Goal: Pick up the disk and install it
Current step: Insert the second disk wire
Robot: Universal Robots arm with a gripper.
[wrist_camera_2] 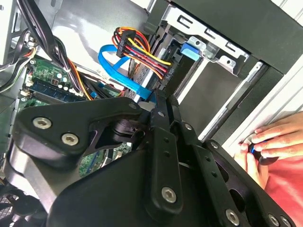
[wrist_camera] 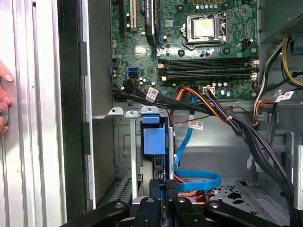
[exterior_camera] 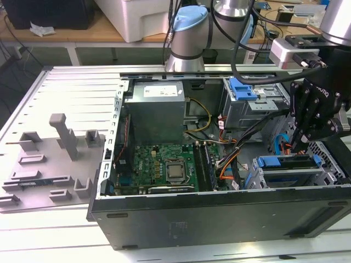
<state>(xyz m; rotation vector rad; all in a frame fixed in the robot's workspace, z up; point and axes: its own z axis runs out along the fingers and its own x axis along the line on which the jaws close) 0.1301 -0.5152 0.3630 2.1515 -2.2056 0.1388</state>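
The disk (exterior_camera: 278, 162) lies edge-on as a blue strip in the lower drive cage (exterior_camera: 258, 178), at the front right corner of the open computer case (exterior_camera: 219, 216). In the first wrist view the disk (wrist_camera: 154, 139) sits upright in the cage slot, with a blue tab at its far end. My gripper (exterior_camera: 299, 146) hangs just above the cage. Its fingers (wrist_camera: 156, 185) are pressed close together at the disk's near end. I cannot tell whether they touch it. In the second wrist view the gripper (wrist_camera_2: 158, 101) points at the cage (wrist_camera_2: 213, 45).
A blue plastic bracket (exterior_camera: 241, 87) sits on the upper metal cage. Bundled cables (wrist_camera: 222, 113) and a blue data cable (wrist_camera: 199, 182) run beside the slot. The motherboard (exterior_camera: 170, 167) covers part of the case floor. A grey fixture tray (exterior_camera: 49, 164) lies at the exterior view's left. A person's hand (wrist_camera_2: 270, 142) rests outside the case.
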